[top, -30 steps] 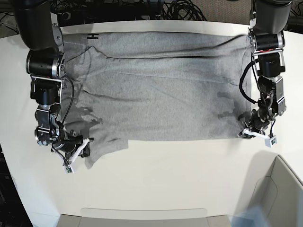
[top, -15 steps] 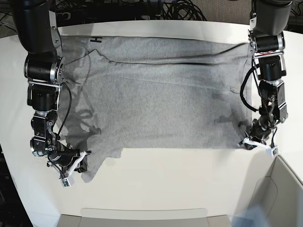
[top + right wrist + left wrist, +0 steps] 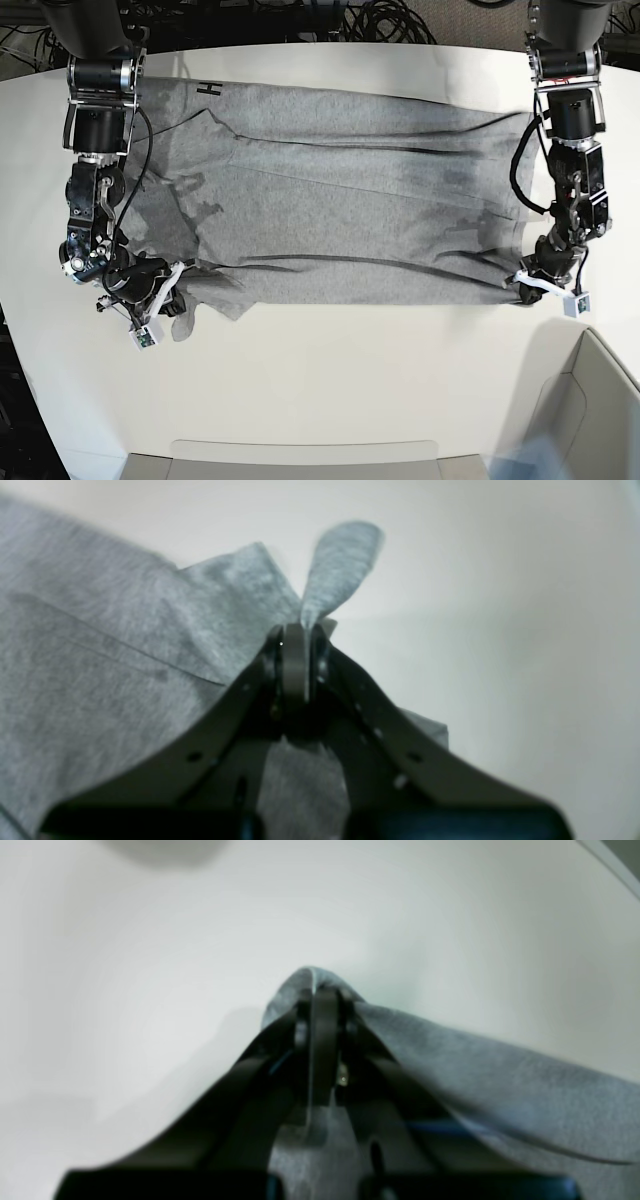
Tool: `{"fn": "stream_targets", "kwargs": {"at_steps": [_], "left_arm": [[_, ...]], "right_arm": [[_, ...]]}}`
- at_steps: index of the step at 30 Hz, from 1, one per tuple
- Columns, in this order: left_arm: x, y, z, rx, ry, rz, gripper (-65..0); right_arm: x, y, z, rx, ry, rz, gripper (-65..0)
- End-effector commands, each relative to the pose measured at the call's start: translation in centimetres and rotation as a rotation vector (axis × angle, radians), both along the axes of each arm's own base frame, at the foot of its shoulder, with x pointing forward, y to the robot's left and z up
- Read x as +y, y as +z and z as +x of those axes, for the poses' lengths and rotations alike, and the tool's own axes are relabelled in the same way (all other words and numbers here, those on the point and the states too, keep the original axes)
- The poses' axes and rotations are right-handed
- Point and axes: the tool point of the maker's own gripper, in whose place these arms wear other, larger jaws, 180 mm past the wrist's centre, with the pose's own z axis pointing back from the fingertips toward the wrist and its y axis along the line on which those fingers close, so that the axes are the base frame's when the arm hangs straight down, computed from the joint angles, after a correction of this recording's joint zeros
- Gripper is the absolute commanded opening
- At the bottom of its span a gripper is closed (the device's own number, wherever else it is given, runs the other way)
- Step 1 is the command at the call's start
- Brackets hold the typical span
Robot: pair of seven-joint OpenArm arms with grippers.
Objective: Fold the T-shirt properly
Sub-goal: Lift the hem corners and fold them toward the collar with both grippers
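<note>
Two black robot arms reach down from the top corners of the base view, each bending inward near the lower edge of the one heather-grey cotton T-shirt (image 3: 340, 215) spread across the white table (image 3: 330, 380). The right gripper (image 3: 165, 300), at the left of that frame, is clenched on the shirt's lower left corner, where a small flap of cloth hangs below it; in its wrist view the right gripper (image 3: 300, 645) pinches a fold with a tab of fabric sticking up past the tips. The left gripper (image 3: 528, 285), at the right of the frame, is clenched on the shirt's lower right corner, and in its own wrist view the left gripper (image 3: 320, 1000) shows grey cloth wrapped over the closed tips. The shirt lies in the upper half of the frame, its top edge near the table's far rim, with black lettering (image 3: 208, 89) at upper left. Bare table stretches below the shirt to a pale bin (image 3: 590, 410) at lower right.
</note>
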Motion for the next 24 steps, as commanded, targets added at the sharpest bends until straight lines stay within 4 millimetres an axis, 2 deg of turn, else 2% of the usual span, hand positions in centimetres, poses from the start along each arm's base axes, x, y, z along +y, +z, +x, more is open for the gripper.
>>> {"fn": "stream_targets", "kwargs": {"at_steps": [1, 3, 6, 12, 18, 24], "left_arm": [[0.8, 2.1, 0.7, -0.052, 0.003, 0.022, -65.0], [0.8, 2.2, 0.2, -0.032, -0.014, 0.035, -65.0], [0.5, 2.2, -0.4, -0.023, -0.033, 0.047, -65.0], [2.7, 3.3, -2.2, -0.041, 0.024, 0.039, -65.0], [2.3, 3.9, -3.6, -0.017, -0.006, 0.058, -65.0], [1.2, 3.4, -5.3, 0.031, -0.049, 0.075, -65.0]], "right_arm": [[0.4, 2.6, 0.8, -0.076, 0.006, 0.03, -65.0], [0.6, 2.7, -0.3, -0.081, 0.007, 0.041, -65.0], [-0.3, 3.4, -1.4, -0.095, -0.02, 0.037, -65.0], [-2.2, 4.5, -3.9, -0.109, -0.066, -0.012, -65.0], [-3.8, 5.5, -6.4, -0.141, -0.11, -0.047, -65.0], [-3.2, 5.6, -9.4, -0.152, -0.099, -0.052, -65.0]]}}
